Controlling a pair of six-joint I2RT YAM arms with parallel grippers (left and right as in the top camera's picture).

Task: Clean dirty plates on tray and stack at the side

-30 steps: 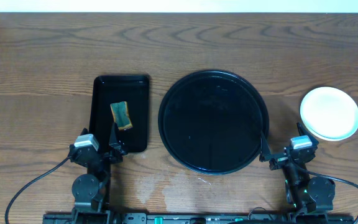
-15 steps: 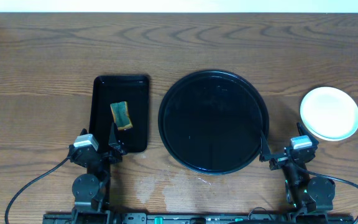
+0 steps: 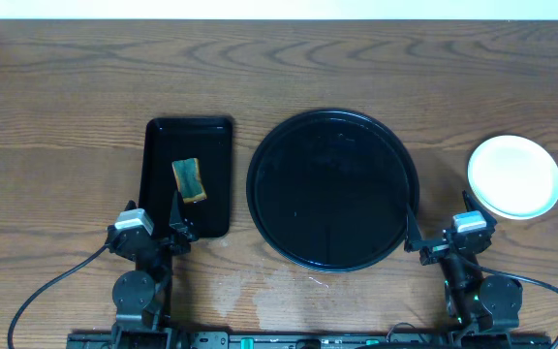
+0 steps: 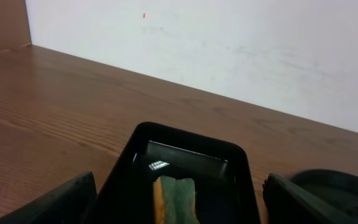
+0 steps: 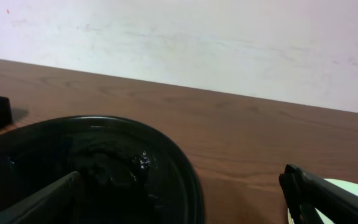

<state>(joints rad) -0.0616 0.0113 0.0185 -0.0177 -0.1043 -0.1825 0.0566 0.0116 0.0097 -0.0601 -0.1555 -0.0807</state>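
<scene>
No change over the last second: same layout, both arms parked, nothing moving.

- Table (image 3: 66,97): wood, faint damp-looking patch just in front of the tray.
- Tray (image 3: 332,189): round, black and glossy. It is bare, with no plate on it.
- Rectangular tray (image 3: 216,145): just left of the tray, not touching it.
- Plates (image 3: 513,175): on the table to the right of the tray, clear of its rim. From above they read as one pale disc, so they are stacked. Can't count them or see any smear from here.
- Left gripper (image 3: 153,215): front-left of the tray, over the near end of the rectangular tray. Jaws are wide and hold nothing.
- Right gripper (image 3: 440,221): front-right of the tray, between its rim and the plates. Jaws are wide and hold nothing.
- Sponge (image 3: 190,180): green and tan, lying loose in the rectangular tray, left of the tray.

My read is that the task looks done. The tray is cleared, the stack is at the side, the sponge is put down and both arms look parked. There is nothing left to grasp unless the stack needs a check.
</scene>
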